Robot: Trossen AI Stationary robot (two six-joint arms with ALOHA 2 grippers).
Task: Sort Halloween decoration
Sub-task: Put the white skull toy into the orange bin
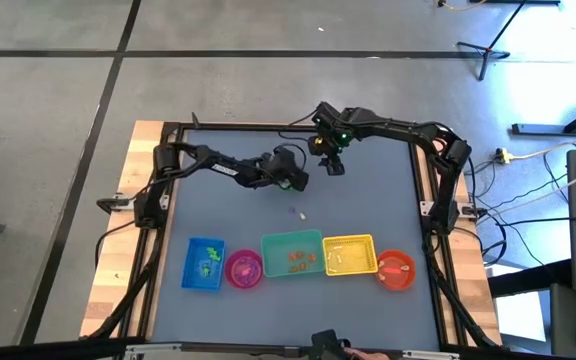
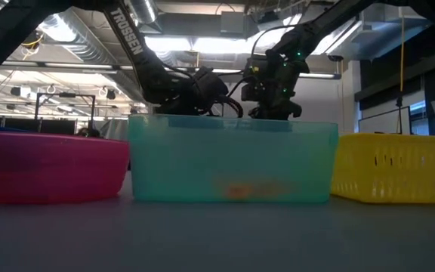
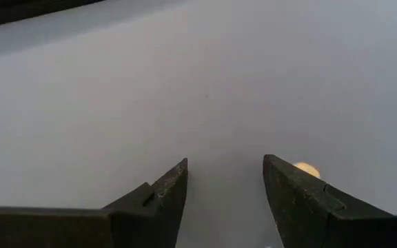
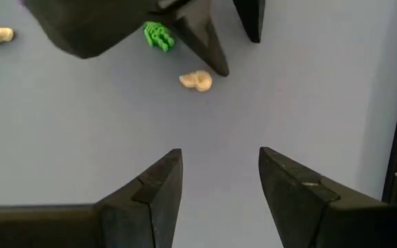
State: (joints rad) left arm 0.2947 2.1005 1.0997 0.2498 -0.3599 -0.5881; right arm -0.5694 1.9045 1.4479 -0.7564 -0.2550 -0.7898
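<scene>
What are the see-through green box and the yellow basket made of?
Both look like plastic. The teal box has smooth, cloudy walls that let light through, so orange bits inside show as a blur. The yellow basket looks like stiffer, solid-coloured plastic, with rows of small slots in its side. I can't be fully sure from looks alone.

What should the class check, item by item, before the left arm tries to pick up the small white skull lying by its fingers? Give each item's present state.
1. Left gripper open: ok, jaws apart with nothing between them.
2. White skull lined up between the fingers: not ok, it lies outside one fingertip, not in the gap.
3. Green trinket clear of the grasp: cannot tell, it lies close by and is partly hidden by the left arm.
4. Right gripper out of the way: ok, open, empty, apart from the skull.
5. Containers ready: ok, teal bin and yellow basket sit in the front row.
</scene>
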